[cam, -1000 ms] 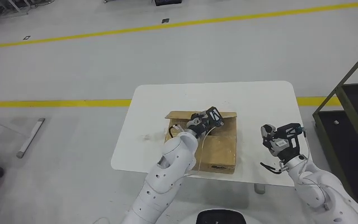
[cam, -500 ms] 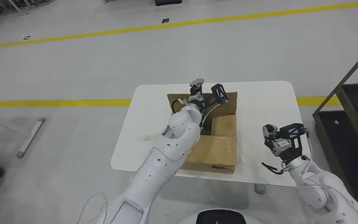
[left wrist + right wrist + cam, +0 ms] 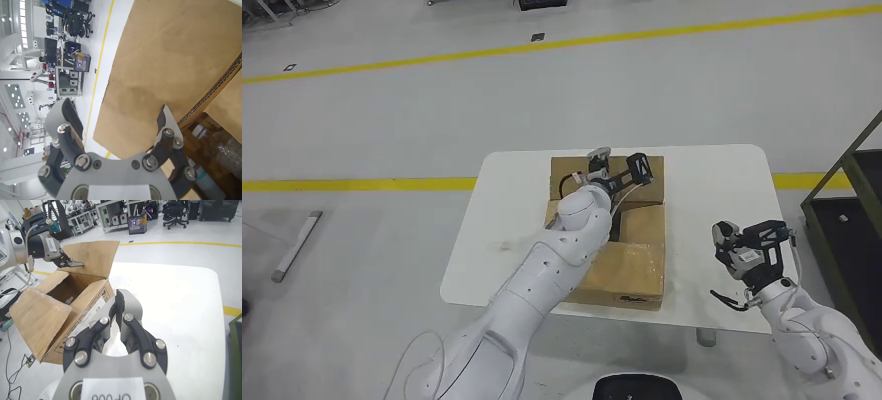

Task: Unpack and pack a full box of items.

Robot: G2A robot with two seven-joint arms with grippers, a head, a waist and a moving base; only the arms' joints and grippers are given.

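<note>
Big open workshop floor with yellow lines taped across it, and office chairs and workstations way off in the background. In the middle sits a white desk with the cardboard box on it. The box is over toward the left arm's side and already open on top.

The far flap is tipped up and back, away from the robot. The near flap is folded inward, with clear tape showing on it. Inside, from the left wrist view, there's a clear plastic bottle with a white cap lying in there. Beside it is something with a teal band, can't tell what that one is.

The left hand is up at the far flap with its fingers spread wide, not gripping anything. From the right wrist view one fingertip looks like it's right against the flap's inner face.

The right hand hangs over the bare part of the desk, off to the right of the box and well apart from it. Its fingers are pinched together with nothing between them.
</note>
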